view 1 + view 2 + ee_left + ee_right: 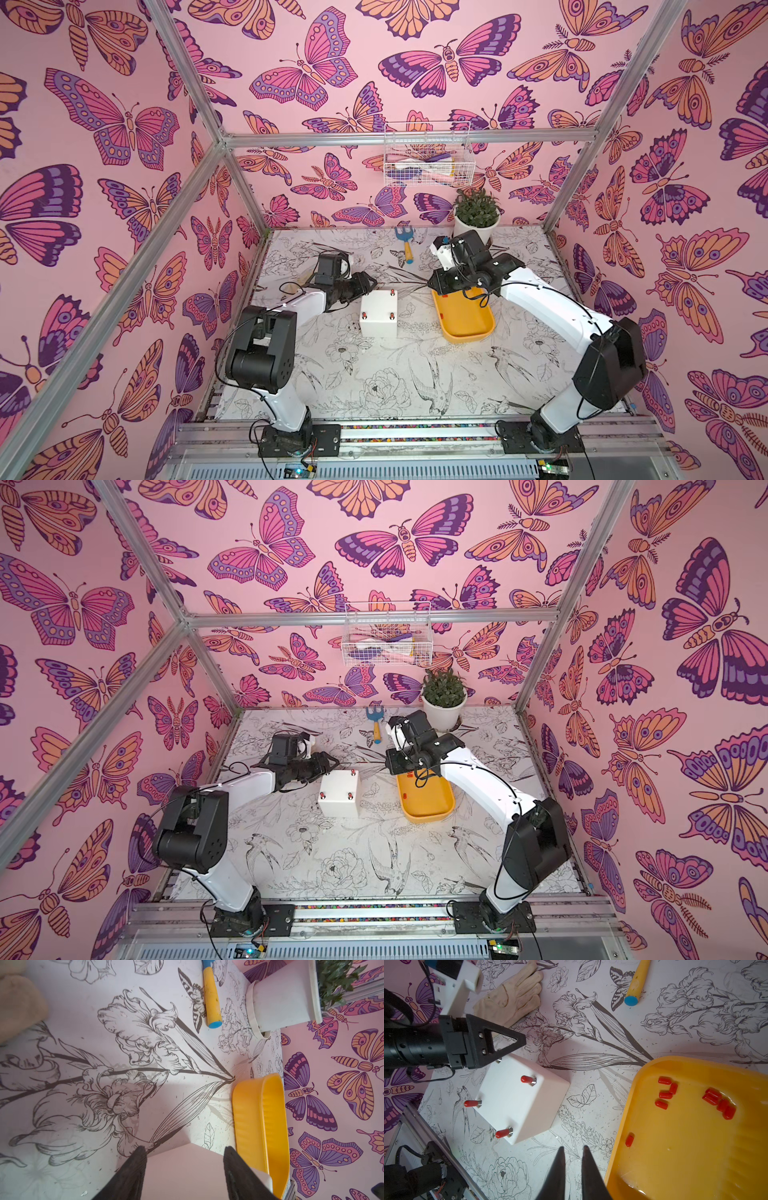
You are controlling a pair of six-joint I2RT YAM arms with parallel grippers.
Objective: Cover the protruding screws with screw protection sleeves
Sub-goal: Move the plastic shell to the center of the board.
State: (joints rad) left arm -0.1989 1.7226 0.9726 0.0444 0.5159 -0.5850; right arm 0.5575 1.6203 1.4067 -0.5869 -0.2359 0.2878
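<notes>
The white box (519, 1105) stands on the table left of the yellow tray (695, 1157). Three protruding screws wear red sleeves (526, 1079) (471, 1103) (502, 1133). A fourth screw (499, 1060) is bare and peeks out under my left gripper's finger. My left gripper (185, 1149) sits at the box's far left corner (371, 283), jaws apart, with the box (182, 1174) showing in the gap. I cannot tell whether the fingers touch it. Several loose screw protection sleeves (720, 1103) lie in the tray. My right gripper (573, 1147) hangs between box and tray, narrowly open and empty.
A tan glove (512, 1001) lies behind the left arm. A blue and yellow trowel (407, 245) and a potted plant (476, 220) stand at the back. A wire basket (428, 162) hangs on the back wall. The tray's rim (255, 1115) is close to the box.
</notes>
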